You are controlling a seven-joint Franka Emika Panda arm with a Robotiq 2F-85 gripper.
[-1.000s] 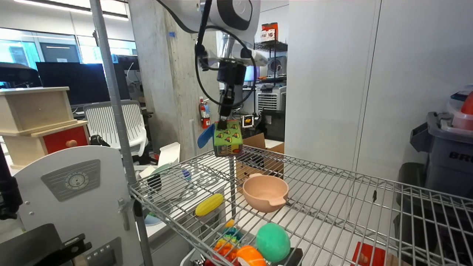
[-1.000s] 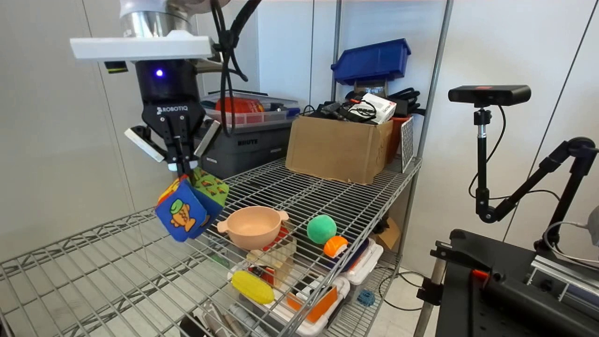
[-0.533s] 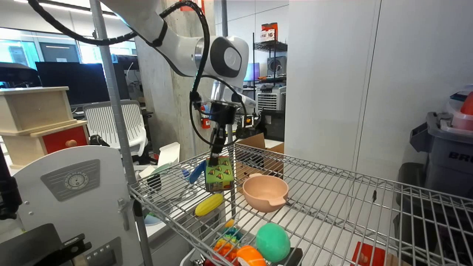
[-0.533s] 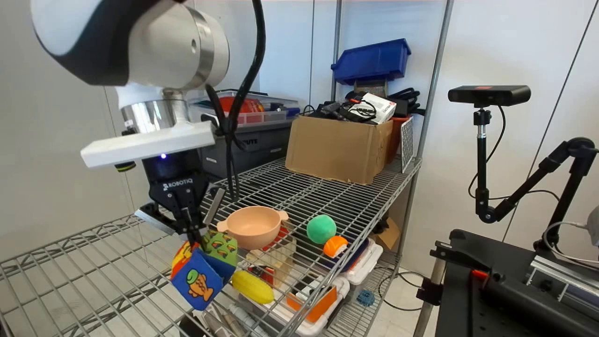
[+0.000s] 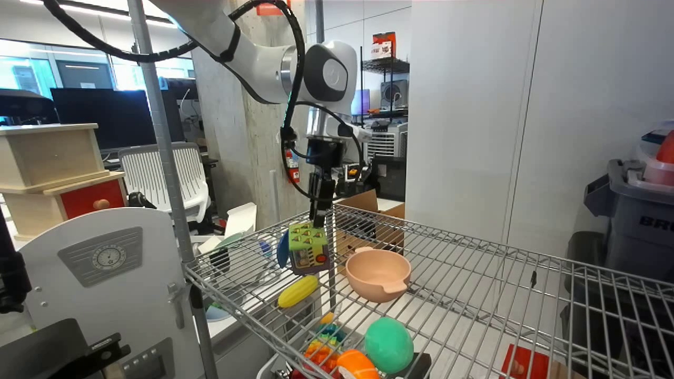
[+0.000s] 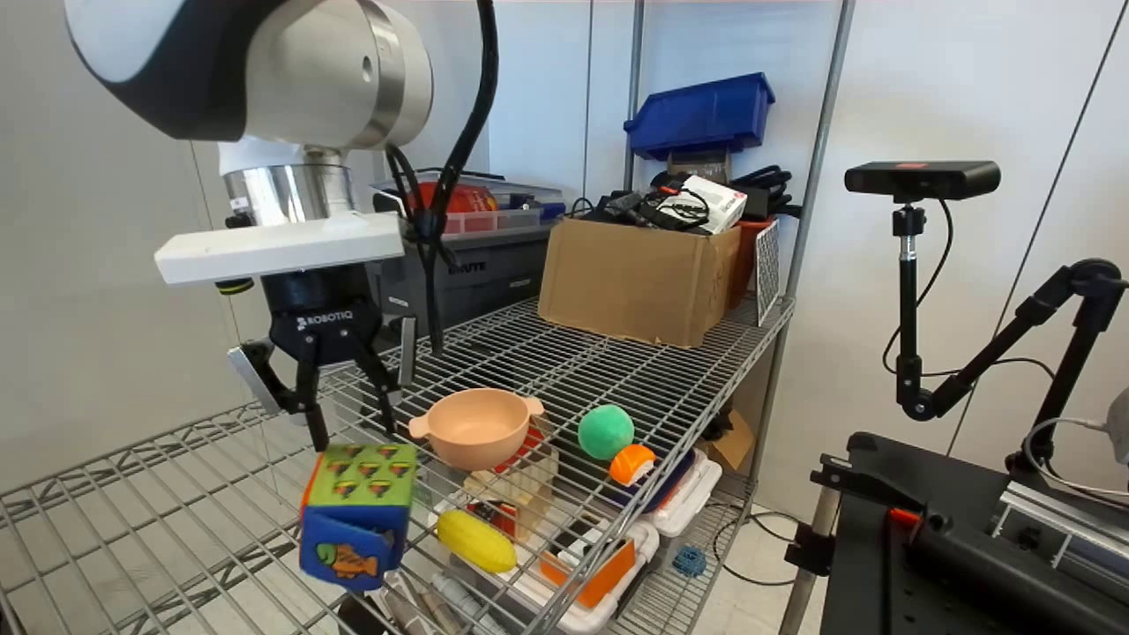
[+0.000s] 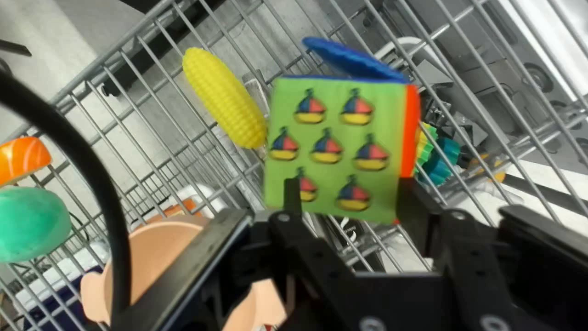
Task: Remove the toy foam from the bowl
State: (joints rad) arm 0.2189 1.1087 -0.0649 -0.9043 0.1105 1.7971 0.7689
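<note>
We are seeing the toy foam (image 6: 357, 516) just below the gripper (image 6: 354, 434), whose jaws are now standing apart, no longer pinching it; whether it is resting, we cannot tell. Beside the gripper, the bowl (image 5: 378, 273) is sitting without it, so we are judging removal nearly done.

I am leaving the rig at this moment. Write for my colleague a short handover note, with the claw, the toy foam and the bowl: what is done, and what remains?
Claw: open, just above the toy foam; contact is unclear.
Toy foam: outside the bowl, near the yellow corn toy.
Bowl: upright on the wire shelf.
Done: the toy foam is out of the bowl.
Left: probably only to check that the toy foam sits steady on the shelf, which the pictures do not settle, then raise the claw away.
</note>
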